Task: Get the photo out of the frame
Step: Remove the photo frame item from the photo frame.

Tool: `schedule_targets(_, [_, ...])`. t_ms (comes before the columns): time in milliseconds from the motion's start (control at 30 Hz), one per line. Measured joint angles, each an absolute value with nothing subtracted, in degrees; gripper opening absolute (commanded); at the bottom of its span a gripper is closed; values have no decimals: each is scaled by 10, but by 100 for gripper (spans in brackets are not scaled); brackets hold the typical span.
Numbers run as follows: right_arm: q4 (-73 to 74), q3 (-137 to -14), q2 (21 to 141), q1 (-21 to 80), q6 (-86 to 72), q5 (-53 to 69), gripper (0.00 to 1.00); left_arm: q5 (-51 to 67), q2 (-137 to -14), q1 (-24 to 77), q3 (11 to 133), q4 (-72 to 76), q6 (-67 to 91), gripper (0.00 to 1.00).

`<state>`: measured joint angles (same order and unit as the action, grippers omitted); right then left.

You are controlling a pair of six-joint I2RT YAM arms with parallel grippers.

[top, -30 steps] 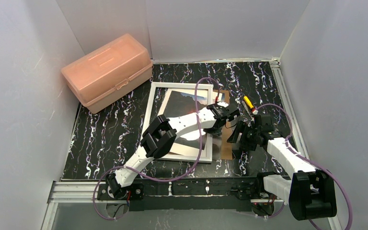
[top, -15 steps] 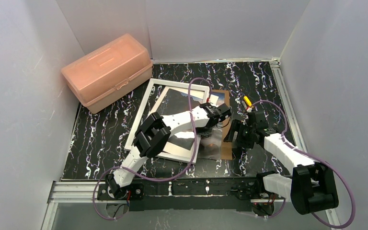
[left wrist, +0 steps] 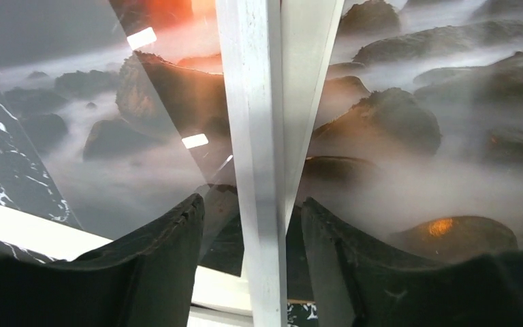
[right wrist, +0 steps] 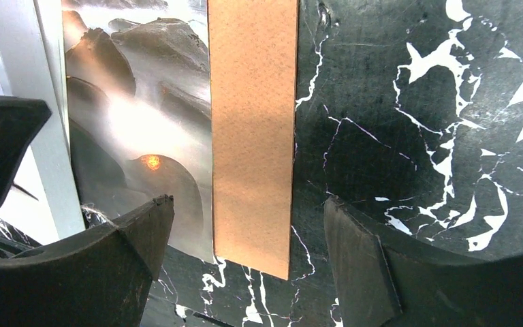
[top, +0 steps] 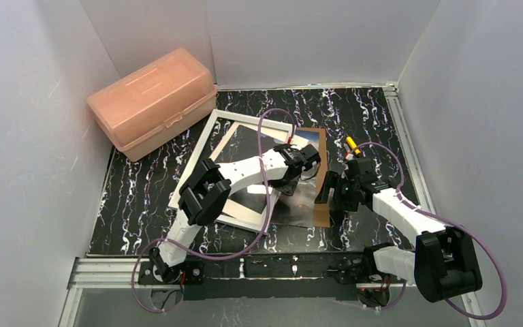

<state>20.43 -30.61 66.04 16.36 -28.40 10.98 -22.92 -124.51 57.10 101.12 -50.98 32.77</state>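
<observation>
The frame (top: 193,158), thin and white, lies tilted on the table with its lower end swung left. The glossy photo (top: 298,199) of misty rocks with an orange glow lies on a brown backing board (top: 321,170), uncovered to the right of the frame. My left gripper (top: 304,161) is open astride the frame's right bar (left wrist: 255,136), with a gap on each side of it (left wrist: 252,199). The photo (left wrist: 415,136) shows beyond that bar. My right gripper (right wrist: 248,200) is open, low over the board's near corner (right wrist: 252,136), beside the photo (right wrist: 136,122); it (top: 330,194) holds nothing.
A pink plastic box (top: 153,101) stands at the back left. A small yellow and red object (top: 353,144) lies behind my right gripper. White walls close in the black marbled table (top: 381,122) on three sides.
The frame has swung leftward at its near end, uncovering more of the photo and board. My left jaws have opened off the frame's bar. The right gripper has shifted slightly left.
</observation>
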Motion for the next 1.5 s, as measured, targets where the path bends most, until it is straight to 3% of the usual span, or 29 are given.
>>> schedule_targets(167, [205, -307, 660, 164, -284, 106, 85, -213, -1203, 571, 997, -496, 305, 68])
schedule_targets(433, [229, -307, 651, 164, -286, 126, 85, -148, -1103, 578, 921, -444, 272, 70])
schedule_targets(667, [297, -328, 591, 165, -290, 127, 71, -83, -1008, 595, 820, -376, 230, 73])
schedule_targets(1033, [294, -324, 582, 166, -363, 235, 73, -30, -959, 650, 713, -259, 101, 76])
schedule_targets(1500, [196, -255, 645, 178, -394, 288, 71, -34, -929, 649, 638, -177, 75, 79])
